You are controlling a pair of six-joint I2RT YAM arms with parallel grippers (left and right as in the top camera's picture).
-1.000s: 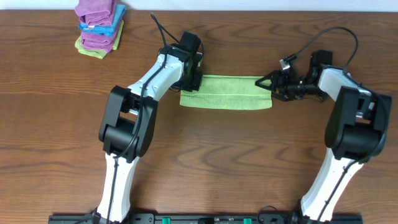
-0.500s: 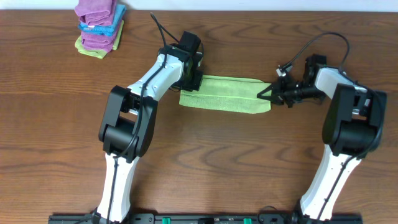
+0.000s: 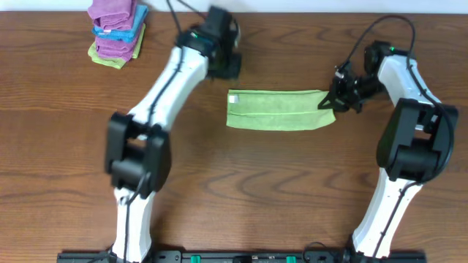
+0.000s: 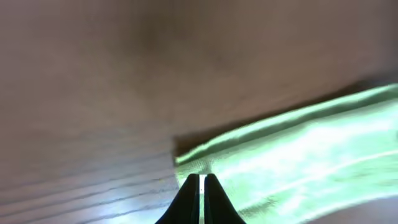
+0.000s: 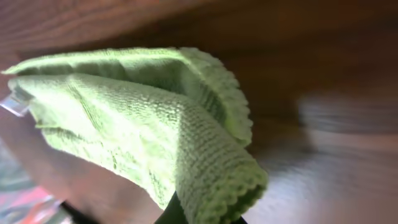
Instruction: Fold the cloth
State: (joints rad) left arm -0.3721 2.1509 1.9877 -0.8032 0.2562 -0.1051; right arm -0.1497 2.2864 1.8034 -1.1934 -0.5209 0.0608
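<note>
Cloth (image 3: pixel 278 111) lies well apart from towel stack (image 3: pixel 115 33).

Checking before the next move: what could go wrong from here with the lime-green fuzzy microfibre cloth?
Only the right gripper pinches the lime-green fuzzy cloth, at its right end; a pull may drag the strip instead of folding it. The left gripper is shut and off the cloth, so nothing pins the other end.

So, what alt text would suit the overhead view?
A lime-green fuzzy microfibre cloth, folded into a long strip, lies on a brown wooden table. The right gripper pinches one end; the left gripper is clear of the cloth.
</note>
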